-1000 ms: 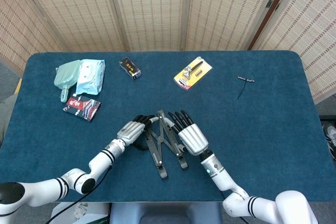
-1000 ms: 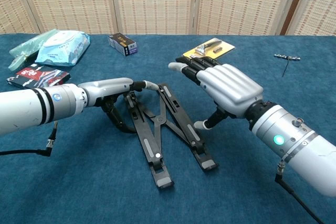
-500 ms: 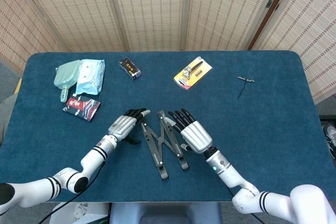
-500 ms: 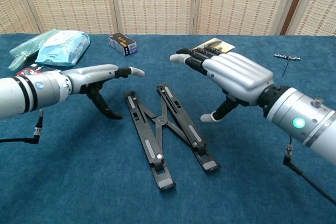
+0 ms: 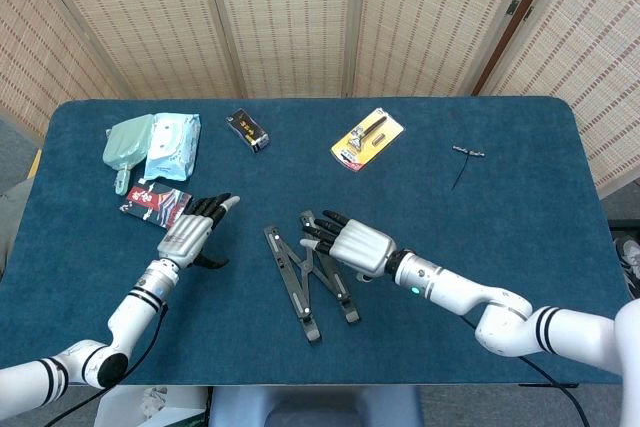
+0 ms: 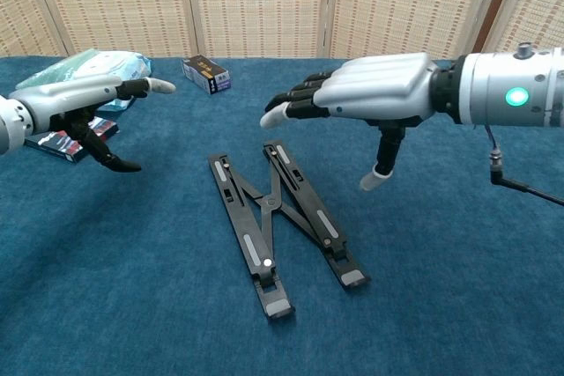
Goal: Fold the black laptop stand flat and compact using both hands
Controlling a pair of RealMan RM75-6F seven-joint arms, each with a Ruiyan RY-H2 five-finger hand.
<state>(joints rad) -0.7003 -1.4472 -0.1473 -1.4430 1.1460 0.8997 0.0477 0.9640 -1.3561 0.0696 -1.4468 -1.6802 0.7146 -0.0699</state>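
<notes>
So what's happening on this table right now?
A two-armed robot is working on a black laptop stand, which lies flat on the blue table in a narrow X shape. Neither hand touches it: the left hand is open off to the side, and the right hand hovers open above it.

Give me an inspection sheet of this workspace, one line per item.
Surface: blue cloth table.
Job's things: black laptop stand lies flat, its bars crossed in an X, untouched.
Clutter: wipes pack, green dustpan-like tool, red-black packet, small dark box, yellow carded tool, small T-shaped tool.
Robot hands: left robot hand open, off to the stand's left; right robot hand open, above the stand.
Cables: one hangs at the right wrist.
Surroundings: woven folding screens.
</notes>
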